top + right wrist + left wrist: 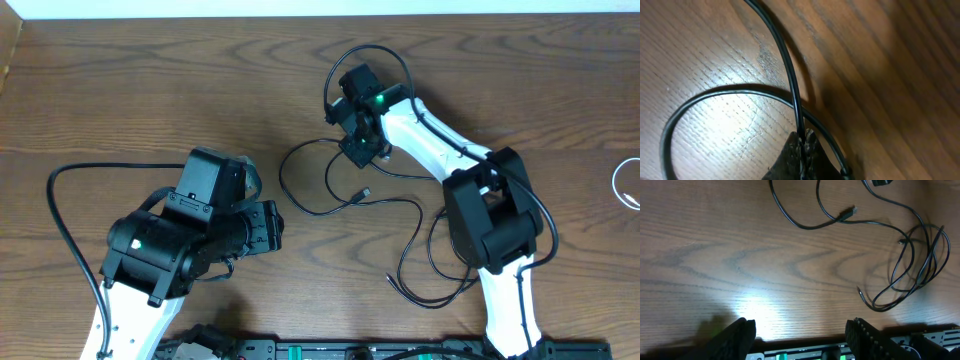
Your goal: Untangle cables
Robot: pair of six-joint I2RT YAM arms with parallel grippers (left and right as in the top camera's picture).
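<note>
Thin black cables [345, 205] lie in loose loops on the wooden table, with a small plug end [364, 191] in the middle and a tighter coil [435, 255] near the right arm's base. My right gripper [355, 150] is shut on a black cable [785, 60], the strand pinched between its fingertips [802, 142] close above the table. My left gripper [800, 330] is open and empty, high over bare wood, left of the cables [910, 265]. A white cable [625, 185] shows at the right edge.
The left arm's thick black lead [60, 215] curves across the table at the left. A black rail with green lights [330, 350] runs along the front edge. The table's far edge [300, 14] meets a white wall.
</note>
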